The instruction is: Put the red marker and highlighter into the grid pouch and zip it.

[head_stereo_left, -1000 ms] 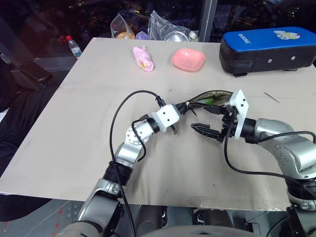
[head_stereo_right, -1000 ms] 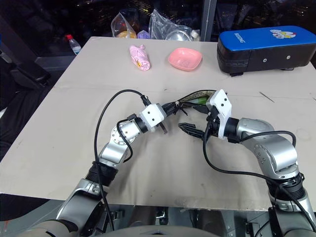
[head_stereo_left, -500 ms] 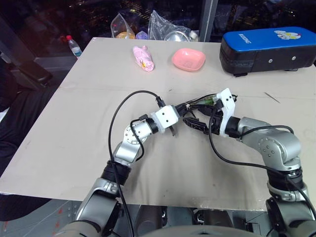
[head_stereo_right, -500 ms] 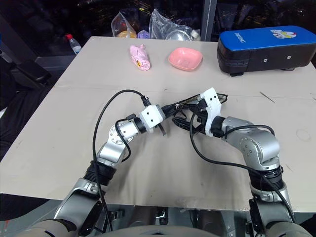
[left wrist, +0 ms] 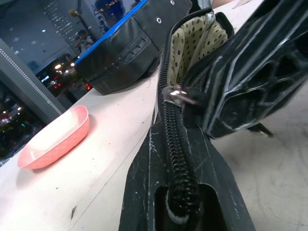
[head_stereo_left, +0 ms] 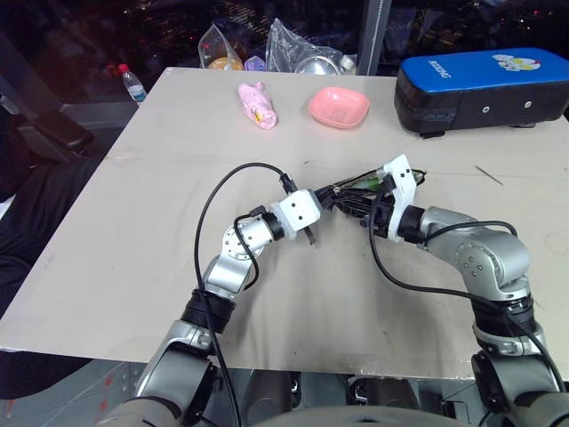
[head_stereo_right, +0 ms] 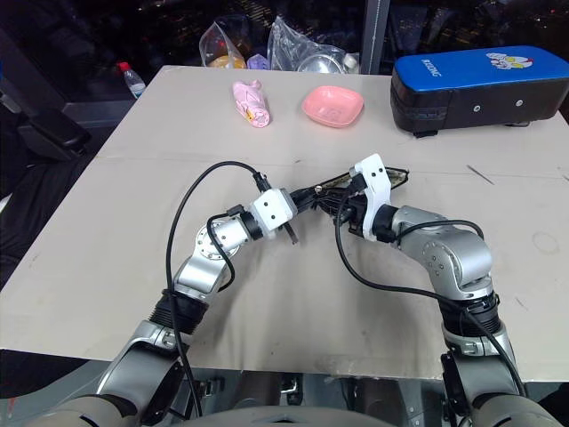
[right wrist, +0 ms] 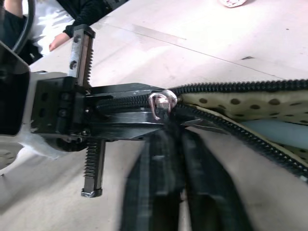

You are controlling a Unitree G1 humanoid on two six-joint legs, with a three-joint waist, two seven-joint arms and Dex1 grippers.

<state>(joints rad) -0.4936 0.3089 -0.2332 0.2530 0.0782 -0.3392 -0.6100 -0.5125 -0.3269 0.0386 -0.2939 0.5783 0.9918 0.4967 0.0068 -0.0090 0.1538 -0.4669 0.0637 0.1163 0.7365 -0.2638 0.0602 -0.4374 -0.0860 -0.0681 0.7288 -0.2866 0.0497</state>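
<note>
Two grippers meet over the middle of the tan surface (head_stereo_left: 133,222), at the near end of the pouch (left wrist: 197,43). Starting from the left, the left gripper (head_stereo_left: 331,201) reaches in level toward the right, its fingers pressed together on the pouch's closed end, where the zipper teeth run between them in the left wrist view. Just to its right, the right gripper (head_stereo_left: 353,206) comes in from the other side, its fingers closed together at the metal zipper pull (right wrist: 161,103); whether they actually pinch the pull cannot be told. Beyond the pull the pouch lies open, showing a tan dotted lining, with a sliver of the green highlighter (head_stereo_left: 382,181) inside. Farther back on the surface stand a pink dish (head_stereo_left: 339,107) and, at the far right, a blue-and-black case (head_stereo_left: 484,84).
</note>
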